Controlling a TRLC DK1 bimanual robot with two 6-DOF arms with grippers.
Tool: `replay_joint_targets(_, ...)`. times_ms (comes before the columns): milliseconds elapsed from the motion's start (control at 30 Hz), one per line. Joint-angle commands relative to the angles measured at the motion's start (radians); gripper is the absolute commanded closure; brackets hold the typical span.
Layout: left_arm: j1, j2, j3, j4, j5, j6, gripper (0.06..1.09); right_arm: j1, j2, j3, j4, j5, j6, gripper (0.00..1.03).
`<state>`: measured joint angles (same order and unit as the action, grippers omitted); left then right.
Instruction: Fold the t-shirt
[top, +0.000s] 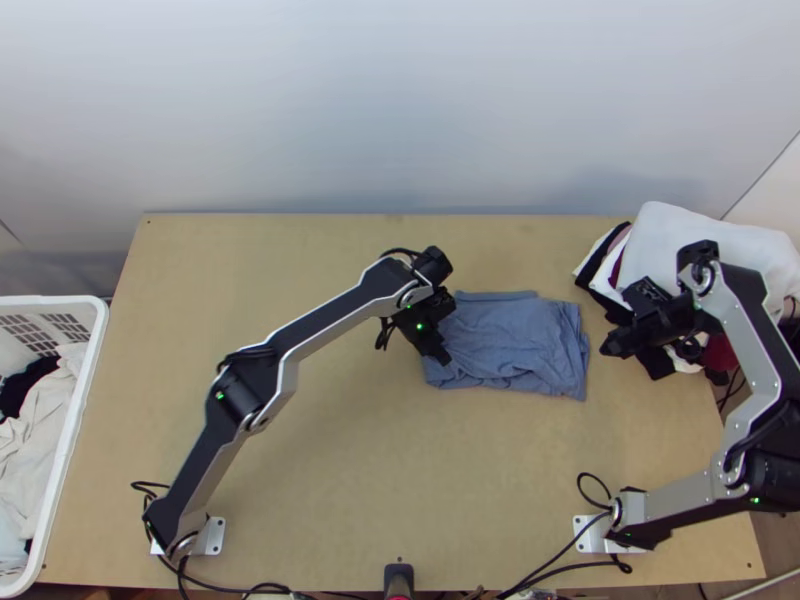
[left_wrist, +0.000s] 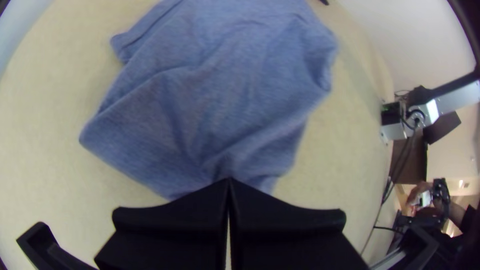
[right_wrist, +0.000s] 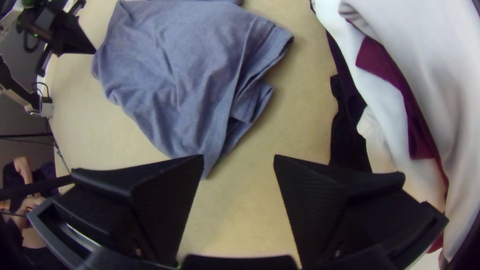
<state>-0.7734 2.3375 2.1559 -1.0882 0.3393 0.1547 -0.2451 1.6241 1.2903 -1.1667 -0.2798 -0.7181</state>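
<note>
On the right half of the table (top: 330, 480), as the top view records, lies the shirt (top: 510, 345), blue, folded into a rough, wrinkled rectangle. Its long axis runs across the table, from the left gripper (top: 443, 358) towards the right gripper (top: 608, 348). The left gripper is the nearer, its tips at the shirt's left end; the right gripper stands just off the opposite end, with the pile (top: 700, 240) beyond. Which way the collar points cannot be determined.

Left wrist view: the fingers (left_wrist: 175, 220) are pressed together at the cloth's edge, where creases converge (judged a pinch, though the cloth between them is hidden). The bulk of the shirt extends away from those tips, towards the right arm's side.

Right wrist view: the fingers (right_wrist: 165, 205) stand wide apart, and no cloth is between them. One corner of the shirt points at them, beside one fingertip; layered edges show along that end. Assessment: folding is well advanced, and any right-hand grasp calls for a short approach leftward onto that end, catching all layers.
</note>
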Motion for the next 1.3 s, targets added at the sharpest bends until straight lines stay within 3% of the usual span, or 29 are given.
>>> replay_joint_targets(0, -0.001, -0.115, -0.033, -0.079, 0.061, 0.069, 1.04, -0.076, 0.099, 0.044, -0.053, -0.061, 0.028, 0.21)
replay_joint_targets(67, 0.031, -0.13, -0.031, -0.073, 0.072, 0.059, 1.04, -0.077, 0.148, 0.052, -0.065, -0.093, 0.028, 0.17)
replay_joint_targets(433, 0.197, -0.182, 0.022, -0.101, 0.124, 0.049, 1.04, -0.118, 0.376, 0.222, -0.24, -0.398, 0.017, 0.17)
replay_joint_targets(600, 0.217, -0.222, -0.047, -0.101, 0.127, 0.054, 1.04, -0.12, 0.376, 0.187, -0.229, -0.41, -0.004, 0.17)
replay_joint_targets(933, 0.233, -0.264, -0.114, -0.076, 0.127, 0.057, 1.04, -0.112, 0.261, 0.021, -0.097, -0.391, 0.034, 0.17)
replay_joint_targets(1267, 0.256, -0.276, -0.116, -0.073, 0.127, 0.059, 1.04, -0.074, 0.224, 0.109, -0.08, -0.348, 0.065, 0.17)
